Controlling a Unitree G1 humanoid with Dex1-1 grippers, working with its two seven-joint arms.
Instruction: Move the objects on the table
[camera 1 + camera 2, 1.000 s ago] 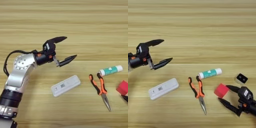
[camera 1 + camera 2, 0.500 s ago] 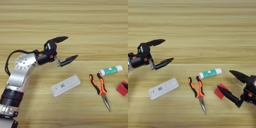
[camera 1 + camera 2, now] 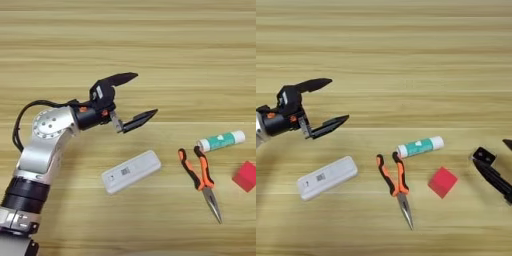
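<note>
Tabletop (image 3: 150, 45), wide light wood with horizontal grain, fills both views. Left arm comes in from lower left; left gripper (image 3: 132, 97) hovers over bare wood at left-centre, fingers spread wide, holding nothing. White flat device (image 3: 327, 177) with a small label lies below and right of it, apart. Orange-handled pliers (image 3: 396, 185) lie at centre-right, tips pointing toward the robot. White tube with green label (image 3: 420, 146) sits just above the pliers' handles. Red cube (image 3: 442, 182) rests loose on the wood just right of the pliers, touching nothing. Small black block (image 3: 483, 155) with a white mark lies further right, near the edge.

Right gripper (image 3: 501, 165) shows only at the right edge of the right eye view: one dark finger (image 3: 495, 180) runs from beside the black block toward the lower right, and a tip of the other shows above at the edge. They look parted, nothing between them.

The cube sits left of that lower finger, clearly apart; the block sits right at its tip, contact unclear.

Step in hand is probably going for the black block. Best to centre the fingers on either side of it, come down level, and close without nudging it off toward the cube.
</note>
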